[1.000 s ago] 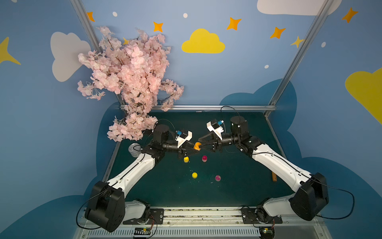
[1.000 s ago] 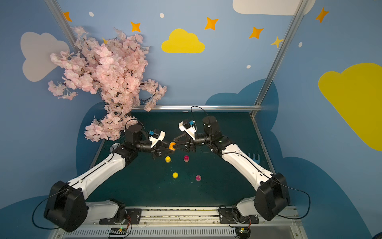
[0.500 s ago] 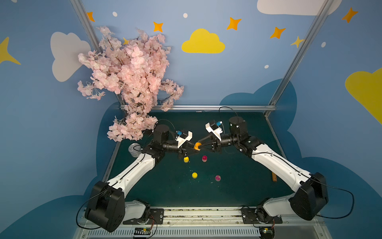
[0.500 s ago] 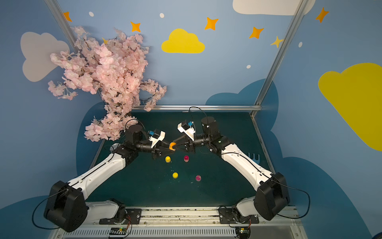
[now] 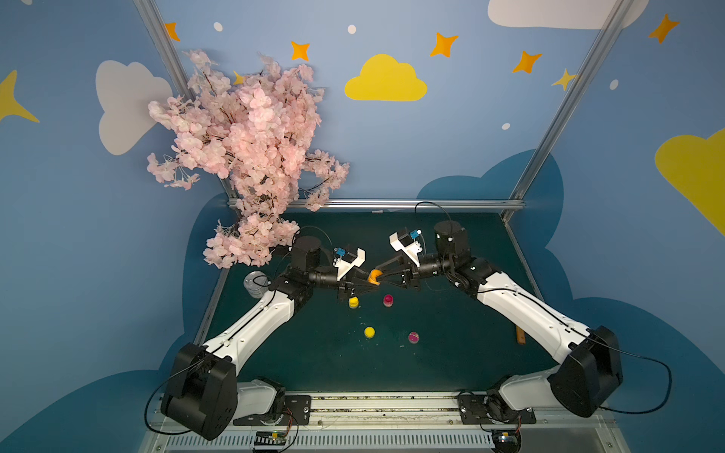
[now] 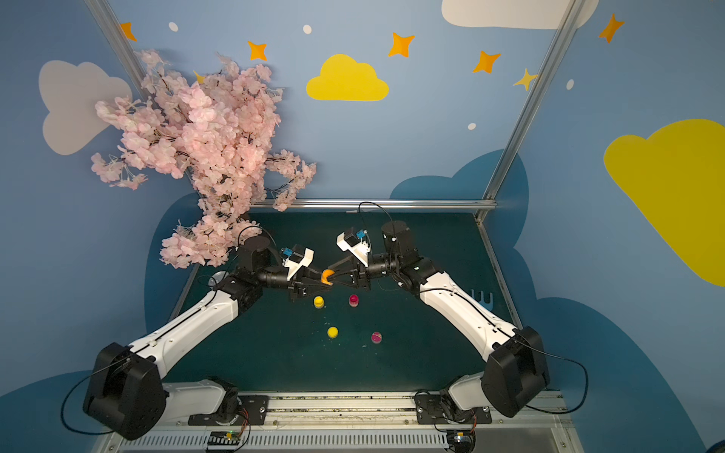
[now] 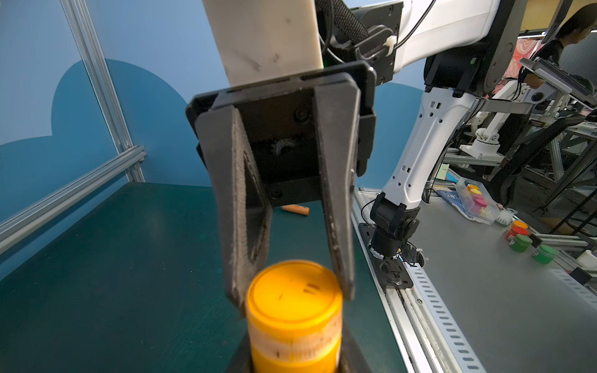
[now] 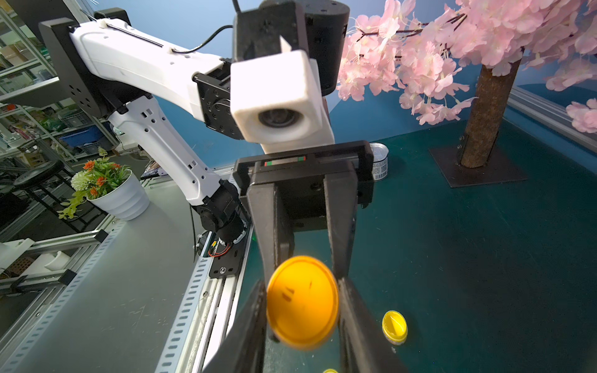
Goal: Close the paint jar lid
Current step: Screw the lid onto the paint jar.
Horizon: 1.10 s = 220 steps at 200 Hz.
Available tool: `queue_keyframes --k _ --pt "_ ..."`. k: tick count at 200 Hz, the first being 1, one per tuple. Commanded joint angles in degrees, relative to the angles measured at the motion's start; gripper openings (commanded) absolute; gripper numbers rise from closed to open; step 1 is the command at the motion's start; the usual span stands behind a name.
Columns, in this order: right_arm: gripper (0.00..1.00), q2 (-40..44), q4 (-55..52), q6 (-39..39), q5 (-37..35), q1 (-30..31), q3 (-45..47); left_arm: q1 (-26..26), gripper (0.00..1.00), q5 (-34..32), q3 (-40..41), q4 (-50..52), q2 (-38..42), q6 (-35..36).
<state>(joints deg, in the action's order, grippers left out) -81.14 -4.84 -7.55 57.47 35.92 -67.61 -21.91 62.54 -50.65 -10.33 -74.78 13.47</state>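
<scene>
Both grips are held above the counter (image 5: 451, 353): orange paint jar (image 7: 294, 342) clamped in the left end effector (image 8: 307, 269), its seated lid (image 8: 302, 302) pinched by the right end effector (image 7: 292, 290); tightening is judged unfinished.

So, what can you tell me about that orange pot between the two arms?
It is a small round orange paint jar, plastic by its look, with a pale label band around its body and a flat orange lid on it. It is held above the green table: the left hand grips its body, the right hand clamps the lid.
</scene>
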Motion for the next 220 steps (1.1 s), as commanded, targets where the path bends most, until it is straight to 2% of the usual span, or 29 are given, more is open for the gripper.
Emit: queue_keyframes --k 1,17,33,62,71,88,127,149,171,220 --pt "0.32 -0.8 -2.4 -0.5 0.6 1.0 -1.7 0.1 0.25 -1.7 -0.9 -0.8 0.7 -0.1" --pt "0.34 -0.7 -2.3 -0.4 0.6 1.1 -1.7 0.1 0.25 -2.1 -0.9 -0.9 1.0 0.0" --pt "0.42 -0.7 -2.2 -0.4 0.7 1.2 -1.7 0.1 0.25 -2.3 -0.9 -0.9 1.0 0.0" --pt "0.44 -0.6 -2.1 -0.3 0.6 1.2 -1.7 0.0 0.25 -2.4 -0.8 -0.9 1.0 0.0" --pt "0.42 -0.6 -2.0 -0.1 0.6 1.2 -1.7 0.1 0.25 -2.5 -0.8 -0.9 1.0 0.0" --pt "0.32 -0.4 -1.7 0.1 0.2 1.2 -1.7 0.1 0.25 -2.4 -0.8 -0.9 1.0 0.0" --pt "0.23 -0.8 -1.9 0.3 -0.3 1.2 -1.8 0.2 0.25 -3.8 -0.8 -1.2 1.3 0.0" --pt "0.21 -1.4 -1.7 1.3 -2.2 1.2 -2.1 0.1 0.25 -8.1 -0.2 -2.1 2.5 0.7" --pt "0.16 -2.1 -3.6 2.1 -5.3 1.3 -3.4 -0.1 0.25 -15.1 1.1 -4.7 3.9 1.4" --pt "0.05 -2.6 -5.1 4.9 -10.9 1.9 -4.2 -2.8 0.25 -28.2 1.7 -7.9 5.2 7.8"
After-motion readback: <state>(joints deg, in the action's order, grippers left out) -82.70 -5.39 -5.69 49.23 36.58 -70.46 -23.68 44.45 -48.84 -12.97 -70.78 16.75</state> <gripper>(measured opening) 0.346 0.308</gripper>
